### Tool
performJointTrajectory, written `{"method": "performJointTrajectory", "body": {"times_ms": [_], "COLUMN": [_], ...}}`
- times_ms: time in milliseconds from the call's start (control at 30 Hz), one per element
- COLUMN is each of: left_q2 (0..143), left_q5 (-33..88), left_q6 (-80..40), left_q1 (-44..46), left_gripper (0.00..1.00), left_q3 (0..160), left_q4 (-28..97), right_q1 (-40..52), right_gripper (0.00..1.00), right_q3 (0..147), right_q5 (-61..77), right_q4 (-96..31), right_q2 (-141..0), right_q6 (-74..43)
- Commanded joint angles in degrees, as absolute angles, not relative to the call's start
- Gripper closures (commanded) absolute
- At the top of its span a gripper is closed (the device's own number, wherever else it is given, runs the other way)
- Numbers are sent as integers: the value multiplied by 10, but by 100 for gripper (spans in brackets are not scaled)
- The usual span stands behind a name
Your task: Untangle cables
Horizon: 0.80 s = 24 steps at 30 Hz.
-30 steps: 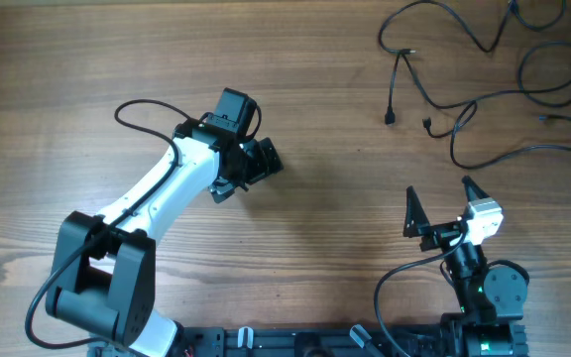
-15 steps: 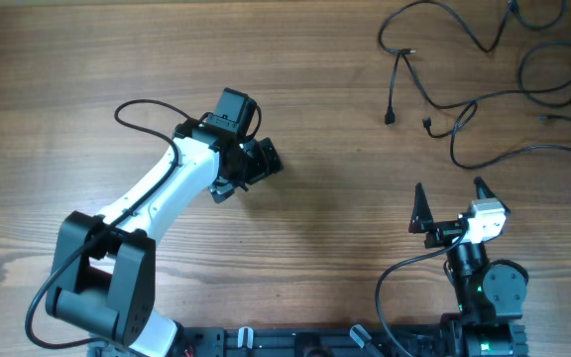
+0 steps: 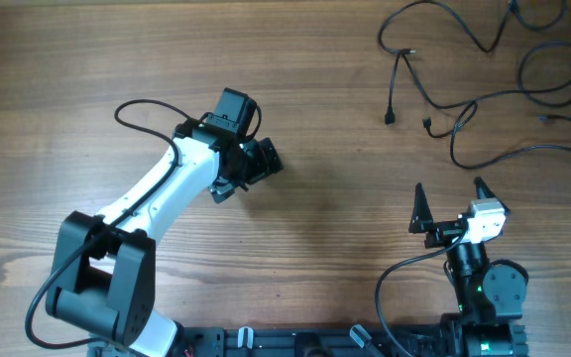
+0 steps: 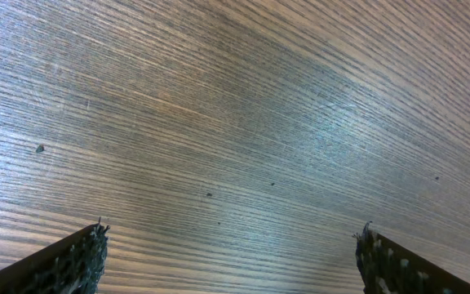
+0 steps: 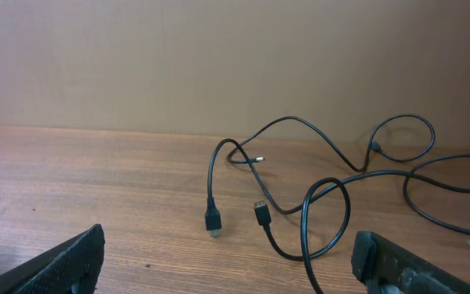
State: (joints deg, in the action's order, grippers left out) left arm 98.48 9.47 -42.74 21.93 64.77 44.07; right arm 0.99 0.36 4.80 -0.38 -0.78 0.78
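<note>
Only moved: right claw [image 3: 451, 205], shifted a touch to the right, jaws wide, holding nothing. Left claw [image 3: 262, 159] parked mid-desk, open too. Cables [image 3: 484, 99] sprawled at far right corner, probably still crossed, so not much progress.

A wooden table [image 3: 295, 59] with fine horizontal grain fills the scene. At its far edge stands a plain beige wall [image 5: 219, 57]. Soft light gives a pale sheen on the wood.

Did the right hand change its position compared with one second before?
Yes. In the overhead view the right hand has shifted a little right; the cables lie unchanged. It is open and holds nothing.
</note>
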Motion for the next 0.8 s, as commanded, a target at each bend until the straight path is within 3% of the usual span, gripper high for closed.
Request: {"method": "performJointTrajectory", "body": {"times_ms": [0, 767], "left_q2": [987, 987], "left_q5": [96, 90], "left_q6": [-425, -425], "left_q1": [220, 220], "left_gripper": [0, 0], "left_q3": [648, 648], "left_q4": [441, 441], "right_q1": [13, 13], "right_gripper": [0, 0], "right_q3": [4, 4], "right_q5": [39, 39], "right_q4": [-1, -1], "right_q2": [-2, -2], "right_q6": [14, 14]}}
